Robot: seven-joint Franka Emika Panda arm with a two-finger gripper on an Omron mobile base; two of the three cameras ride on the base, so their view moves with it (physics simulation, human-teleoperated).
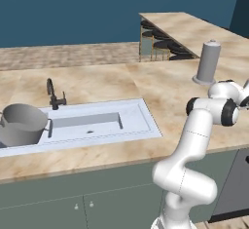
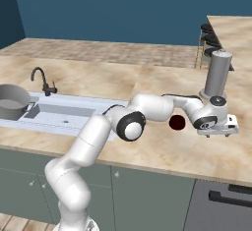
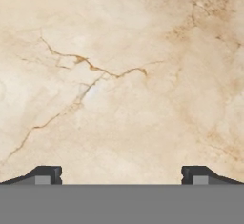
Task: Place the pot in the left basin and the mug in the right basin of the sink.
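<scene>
Left base view: the pot [image 1: 20, 124] sits in the left basin [image 1: 7, 144] at your frame's left edge; the right basin [image 1: 87, 124] lies beside it, faucet [image 1: 54, 95] behind. The grey cylinder [image 1: 208, 62] stands upper right.

Right base view: you see the mug [image 2: 176, 122] on the counter [image 2: 147, 149] mid-frame, just left of the hand, with the gripper [image 2: 220, 132] pointing down (beside the mug, not over it).

Hand view: the fingertips [image 3: 46, 174] stand wide apart over bare marble, holding nothing.
</scene>
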